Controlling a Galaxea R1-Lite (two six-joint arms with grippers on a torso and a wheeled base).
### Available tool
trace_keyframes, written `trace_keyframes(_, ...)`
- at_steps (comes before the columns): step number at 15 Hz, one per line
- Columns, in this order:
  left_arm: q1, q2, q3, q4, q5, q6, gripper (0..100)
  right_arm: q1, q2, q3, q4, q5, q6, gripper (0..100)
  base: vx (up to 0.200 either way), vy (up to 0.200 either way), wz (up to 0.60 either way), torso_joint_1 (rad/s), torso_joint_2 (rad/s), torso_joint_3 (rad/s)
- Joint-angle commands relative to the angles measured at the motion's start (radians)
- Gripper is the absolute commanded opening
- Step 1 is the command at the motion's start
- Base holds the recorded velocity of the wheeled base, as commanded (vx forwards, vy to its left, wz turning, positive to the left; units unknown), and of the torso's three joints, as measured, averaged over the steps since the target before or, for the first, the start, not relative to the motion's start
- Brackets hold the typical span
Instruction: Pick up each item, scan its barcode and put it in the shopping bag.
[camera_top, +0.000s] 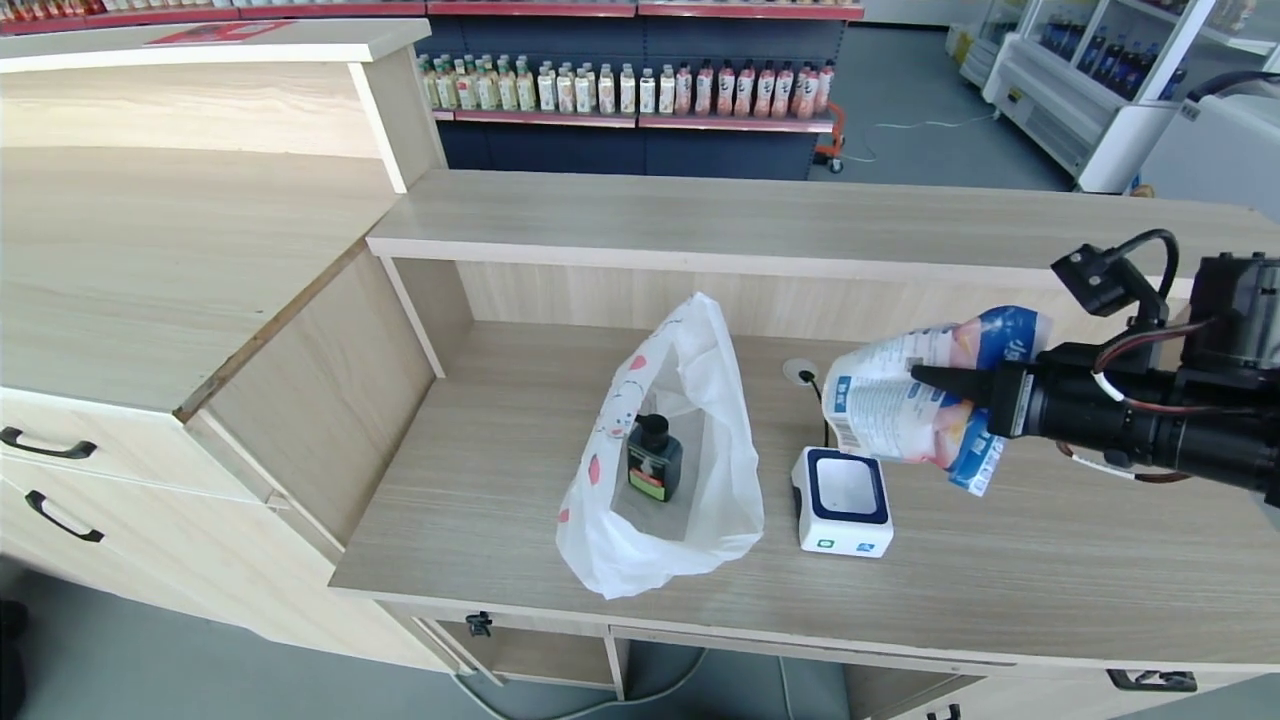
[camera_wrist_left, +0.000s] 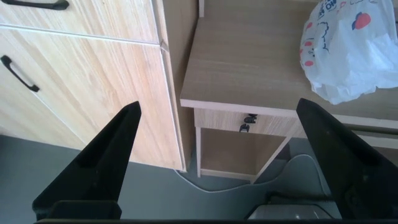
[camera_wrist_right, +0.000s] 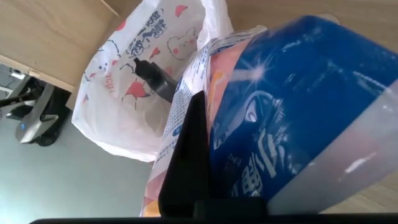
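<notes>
The right gripper (camera_top: 926, 386), jaws clamped on the snack packet (camera_top: 880, 410), holds it just above the scanner (camera_top: 843, 500) on the bench (camera_top: 1050, 560), likely on its way to the open shopping bag (camera_top: 700, 380); the left gripper's (camera_wrist_left: 219, 104) jaws are wide, empty.

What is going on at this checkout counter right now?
The right gripper holds a blue-and-white packet in the air close to the barcode scanner on the counter, beside the white shopping bag. A dark bottle already stands in the bag. The left gripper is open and empty, in front of the counter's near edge.
</notes>
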Motion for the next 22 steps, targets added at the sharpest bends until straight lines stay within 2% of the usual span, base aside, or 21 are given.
trace_keyframes(1, 0.001, 0.000, 0.000, 0.000, 0.000, -0.002, 100, 0.049, 0.182, -0.131, 0.000, 0.001, -0.007, 0, 0.000, 0.000, 0.00, 0.000, 0.00, 0.000)
trace_keyframes(5, 0.001, 0.000, 0.000, 0.000, 0.000, 0.000, 100, 0.109, 0.351, -0.212, -0.017, 0.010, -0.059, 0, 0.000, 0.000, 0.00, 0.000, 0.00, 0.000)
trace_keyframes(10, 0.001, 0.000, 0.000, 0.000, 0.000, -0.002, 100, 0.174, 0.567, -0.467, -0.017, 0.057, -0.116, 0, 0.000, 0.000, 0.00, 0.000, 0.00, 0.000)
trace_keyframes(11, 0.001, 0.000, 0.000, 0.000, 0.000, 0.000, 100, 0.186, 0.619, -0.547, -0.012, 0.096, -0.116, 0, 0.000, 0.000, 0.00, 0.000, 0.00, 0.000)
trace_keyframes(15, 0.001, 0.000, 0.000, 0.000, 0.000, -0.002, 100, 0.227, 0.713, -0.677, -0.007, 0.134, -0.118, 0, 0.000, 0.000, 0.00, 0.000, 0.00, 0.000)
trace_keyframes(18, 0.001, 0.000, 0.000, 0.000, 0.000, 0.000, 100, 0.246, 0.779, -0.757, -0.006, 0.134, -0.138, 0, 0.000, 0.000, 0.00, 0.000, 0.00, 0.000)
trace_keyframes(22, 0.001, 0.000, 0.000, 0.000, 0.000, 0.000, 100, 0.244, 0.820, -0.806, 0.051, 0.130, -0.244, 0, 0.000, 0.000, 0.00, 0.000, 0.00, 0.000)
